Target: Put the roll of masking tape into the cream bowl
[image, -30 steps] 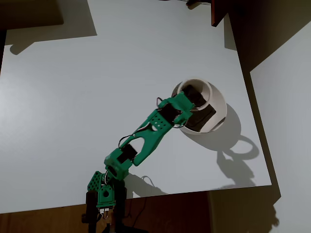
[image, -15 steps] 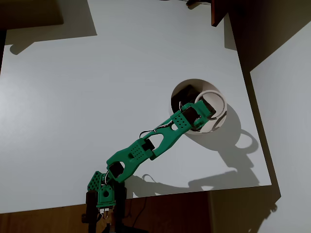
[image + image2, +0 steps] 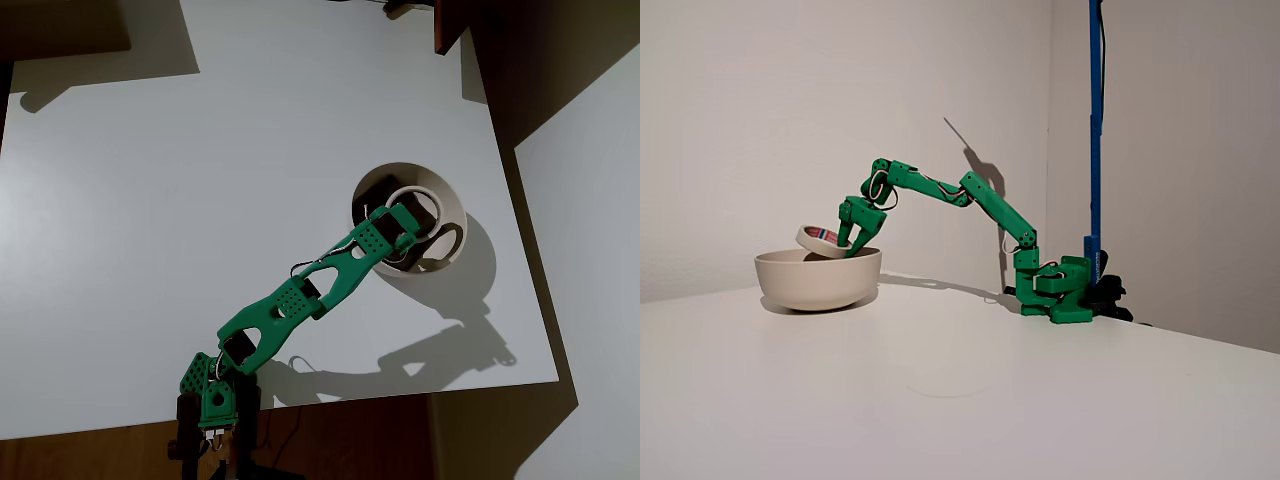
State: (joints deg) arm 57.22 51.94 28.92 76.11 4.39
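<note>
The jaws are closed on the roll of masking tape [image 3: 823,240], and we see them pinch one side of the ring while the rest sticks out free. In the fixed view the gripper [image 3: 850,243] points down just above the rim of the cream bowl [image 3: 818,282], and the roll reaches out from the jaws toward 9 o'clock, tilted, with its free edge a little higher than the held edge. In the overhead view the roll [image 3: 407,199] lies toward 1 o'clock from the gripper [image 3: 403,222] and sits well inside the outline of the bowl [image 3: 452,200], over the dark patch in it. We judge that the roll hangs over the hollow of the bowl and does not yet rest on its bottom, so the coming move needs only an opening of the jaws; because the ring is tilted, it could roll or strike the wall when it drops. The bowl stands on a plain white table [image 3: 150,200], toward 3 o'clock from its middle in the overhead view, near that edge. The arm's base is at 6 o'clock. Behind the table we see a pale wall and a blue pole [image 3: 1095,120].
</note>
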